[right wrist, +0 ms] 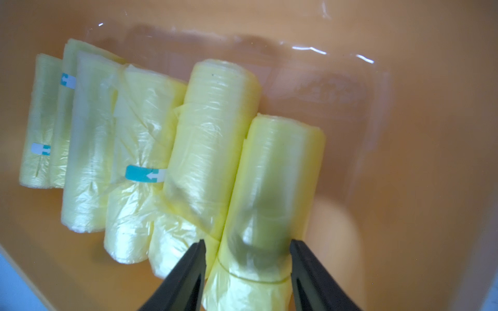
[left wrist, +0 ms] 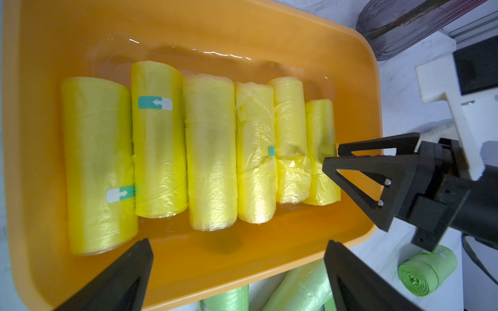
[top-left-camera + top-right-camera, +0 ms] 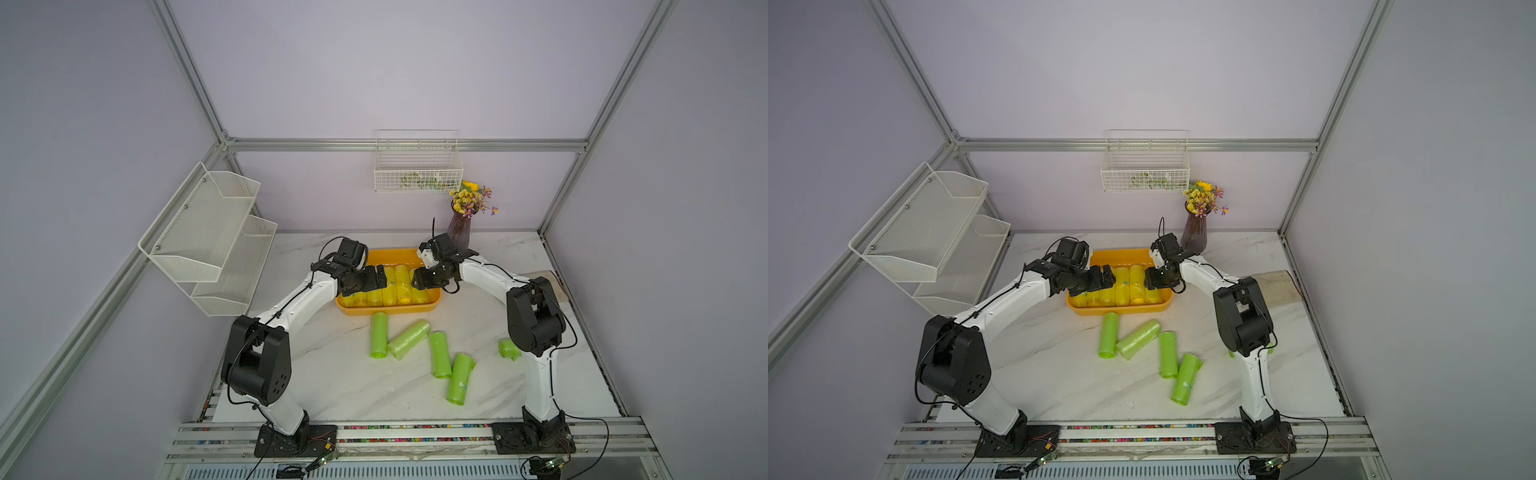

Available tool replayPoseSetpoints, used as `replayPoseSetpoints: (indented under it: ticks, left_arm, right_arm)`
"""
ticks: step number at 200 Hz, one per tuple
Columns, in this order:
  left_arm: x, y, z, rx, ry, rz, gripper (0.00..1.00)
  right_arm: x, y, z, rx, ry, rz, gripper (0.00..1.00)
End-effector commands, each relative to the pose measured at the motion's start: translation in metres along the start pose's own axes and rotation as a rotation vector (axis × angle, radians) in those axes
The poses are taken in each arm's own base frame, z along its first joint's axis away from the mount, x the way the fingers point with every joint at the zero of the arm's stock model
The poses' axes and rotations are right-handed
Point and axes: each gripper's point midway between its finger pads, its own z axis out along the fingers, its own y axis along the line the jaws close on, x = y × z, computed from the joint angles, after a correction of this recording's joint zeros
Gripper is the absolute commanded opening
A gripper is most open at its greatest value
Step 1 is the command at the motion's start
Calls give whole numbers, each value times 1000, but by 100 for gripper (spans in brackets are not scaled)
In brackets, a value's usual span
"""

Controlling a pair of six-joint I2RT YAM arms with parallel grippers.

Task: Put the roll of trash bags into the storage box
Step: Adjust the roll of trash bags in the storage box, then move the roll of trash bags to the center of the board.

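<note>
Spread wide and empty, the left gripper (image 2: pixel 238 240) hangs over the storage box (image 3: pixel 388 311); the right gripper (image 1: pixel 247 241) straddles the end roll of trash bags (image 1: pixel 275 175) inside it, pinching or loose, can't tell.

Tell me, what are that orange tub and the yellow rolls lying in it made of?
The shallow orange rectangular tub looks like moulded plastic with a glossy finish: its smooth, rounded walls catch bright glints. The six yellow cylindrical rolls seem to be thin, translucent plastic film, crinkled and shiny and wound tight.
</note>
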Motion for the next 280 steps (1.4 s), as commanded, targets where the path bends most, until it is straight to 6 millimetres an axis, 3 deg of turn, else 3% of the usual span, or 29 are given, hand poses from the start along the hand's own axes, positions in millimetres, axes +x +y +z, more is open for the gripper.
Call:
replayPoseSetpoints:
  ticks: [1, 45, 147, 155, 193, 280]
  left_arm:
    - [-15, -3, -15, 4, -70, -19, 100]
    - [-15, 2, -9, -19, -65, -21, 100]
    - [-6, -8, 12, 52, -15, -24, 100]
    - [-6, -9, 12, 54, -14, -20, 100]
    - [-2, -6, 19, 49, 1, -25, 100]
    - [1, -5, 20, 52, 2, -31, 100]
  right_arm:
    - [-18, 12, -36, -28, -100, -15, 59]
    - [15, 4, -57, 12, -100, 6, 62]
    - [123, -12, -70, 85, -33, 121, 63]
    - [122, -8, -80, 78, -60, 121, 63]
    - [147, -12, -86, 109, -27, 127, 63]
    - [172, -5, -68, 95, 44, 125, 63]
